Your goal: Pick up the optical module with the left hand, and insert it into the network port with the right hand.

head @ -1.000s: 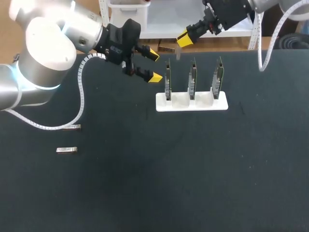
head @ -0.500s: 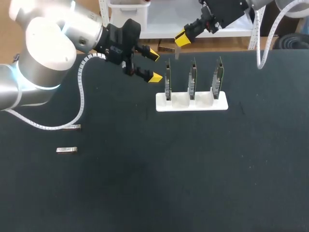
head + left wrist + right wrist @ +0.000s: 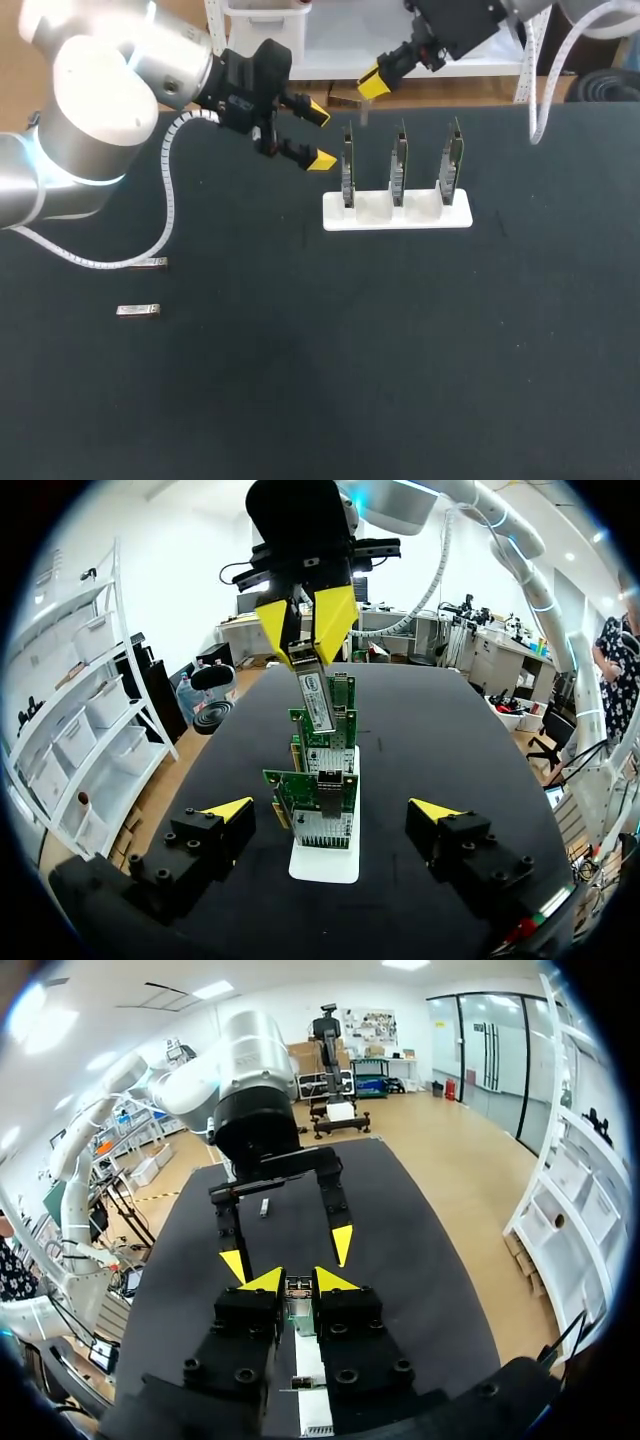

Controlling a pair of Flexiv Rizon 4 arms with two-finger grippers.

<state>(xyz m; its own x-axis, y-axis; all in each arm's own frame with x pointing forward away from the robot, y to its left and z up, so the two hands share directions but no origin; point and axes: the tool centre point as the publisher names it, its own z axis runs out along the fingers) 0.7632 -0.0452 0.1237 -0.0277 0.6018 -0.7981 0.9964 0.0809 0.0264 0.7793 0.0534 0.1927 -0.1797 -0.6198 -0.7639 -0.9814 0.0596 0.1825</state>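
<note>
My right gripper (image 3: 373,83) hangs above the back left of the card stand, shut on a slim silver optical module (image 3: 365,112) that points down. In the left wrist view that module (image 3: 318,695) hangs just above the row of green network cards (image 3: 322,805). The cards stand upright in a white stand (image 3: 397,212). My left gripper (image 3: 320,135) is open and empty, level with the stand's left end and facing it (image 3: 332,810). In the right wrist view my own gripper (image 3: 297,1280) looks down at the stand (image 3: 308,1405), with the left gripper's yellow fingertips (image 3: 342,1244) just beyond.
Two more silver modules lie on the black table at the left, one (image 3: 138,311) nearer the front and one (image 3: 150,263) beside the left arm's white cable (image 3: 168,200). The table's back edge runs just behind the stand.
My right gripper has shifted a little to the left with the module in it. The left arm has not moved.
</note>
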